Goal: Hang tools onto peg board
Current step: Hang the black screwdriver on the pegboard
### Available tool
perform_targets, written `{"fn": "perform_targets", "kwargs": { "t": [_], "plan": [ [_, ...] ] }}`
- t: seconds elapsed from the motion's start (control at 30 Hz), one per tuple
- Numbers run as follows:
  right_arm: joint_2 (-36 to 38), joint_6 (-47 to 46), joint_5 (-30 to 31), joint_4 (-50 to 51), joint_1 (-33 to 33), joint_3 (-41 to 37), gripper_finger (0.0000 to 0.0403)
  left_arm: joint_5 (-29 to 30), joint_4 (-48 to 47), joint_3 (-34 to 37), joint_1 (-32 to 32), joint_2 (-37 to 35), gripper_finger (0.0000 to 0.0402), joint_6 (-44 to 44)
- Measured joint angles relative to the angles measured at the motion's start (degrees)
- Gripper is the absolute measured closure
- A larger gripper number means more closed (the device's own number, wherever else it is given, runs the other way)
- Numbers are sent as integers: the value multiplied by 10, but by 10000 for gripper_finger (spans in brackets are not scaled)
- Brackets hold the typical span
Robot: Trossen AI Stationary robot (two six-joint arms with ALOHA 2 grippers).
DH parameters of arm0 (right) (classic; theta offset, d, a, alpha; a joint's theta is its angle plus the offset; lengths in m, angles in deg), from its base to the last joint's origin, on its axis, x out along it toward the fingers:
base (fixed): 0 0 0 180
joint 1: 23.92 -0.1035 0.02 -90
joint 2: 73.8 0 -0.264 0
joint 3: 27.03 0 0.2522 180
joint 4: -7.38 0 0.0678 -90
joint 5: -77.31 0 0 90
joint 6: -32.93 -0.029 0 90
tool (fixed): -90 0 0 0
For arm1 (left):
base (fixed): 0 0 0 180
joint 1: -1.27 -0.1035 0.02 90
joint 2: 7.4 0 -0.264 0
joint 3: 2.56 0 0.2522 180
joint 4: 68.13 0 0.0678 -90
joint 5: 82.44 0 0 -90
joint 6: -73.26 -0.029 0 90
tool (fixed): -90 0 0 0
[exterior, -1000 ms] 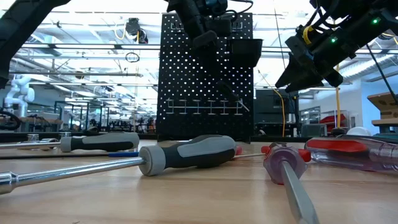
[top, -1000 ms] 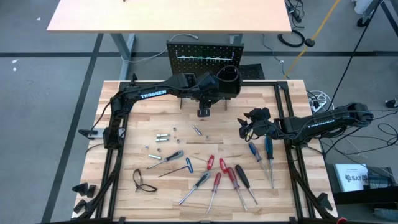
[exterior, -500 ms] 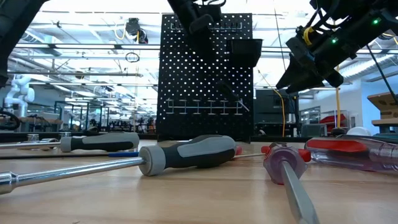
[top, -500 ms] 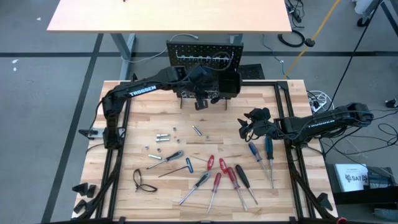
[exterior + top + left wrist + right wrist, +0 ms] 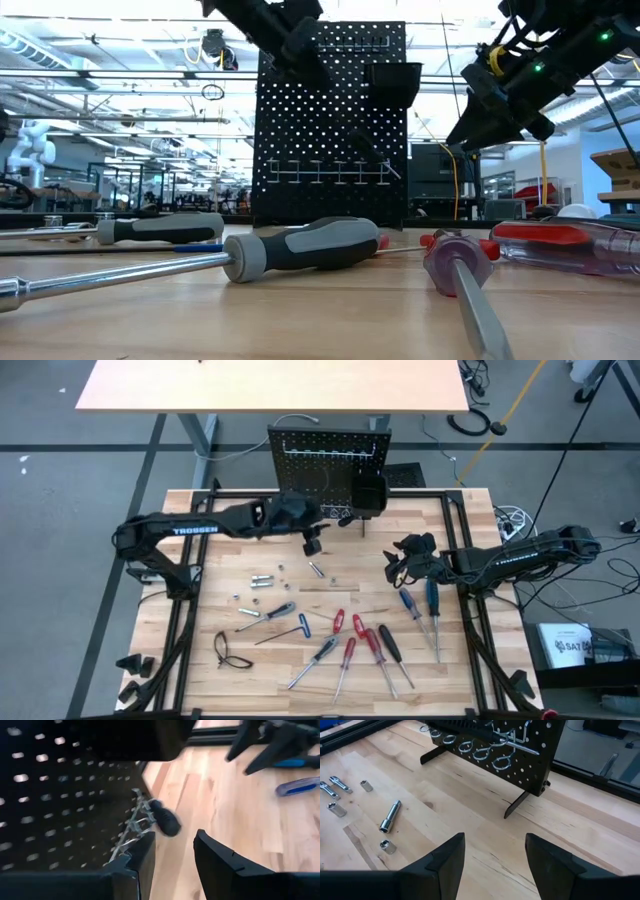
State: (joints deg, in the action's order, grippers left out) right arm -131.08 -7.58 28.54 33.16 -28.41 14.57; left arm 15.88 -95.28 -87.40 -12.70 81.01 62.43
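At the table's far edge the peg board (image 5: 328, 463) stands upright, 1 black-handled screwdriver (image 5: 372, 155) hanging in its hook rail (image 5: 322, 171). My left gripper (image 5: 312, 543) has risen a little and turned since a second ago, fingers (image 5: 215, 860) parted and empty. Other tools (image 5: 345, 640) lie on the table (image 5: 220, 570). My right gripper (image 5: 393, 568) waits unmoved, spread.
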Motion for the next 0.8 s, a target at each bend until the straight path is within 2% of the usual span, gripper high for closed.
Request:
{"fn": "perform_targets", "kwargs": {
  "t": [0.3, 0.8],
  "plan": [
    [0, 2, 4, -2, 0, 0, 204, -96, 71, 14, -3, 47, 265, 15],
    [0, 10, 8, -2, 0, 0, 204, -96, 67, 13, -11, 62, 264, -9]
  ]
}}
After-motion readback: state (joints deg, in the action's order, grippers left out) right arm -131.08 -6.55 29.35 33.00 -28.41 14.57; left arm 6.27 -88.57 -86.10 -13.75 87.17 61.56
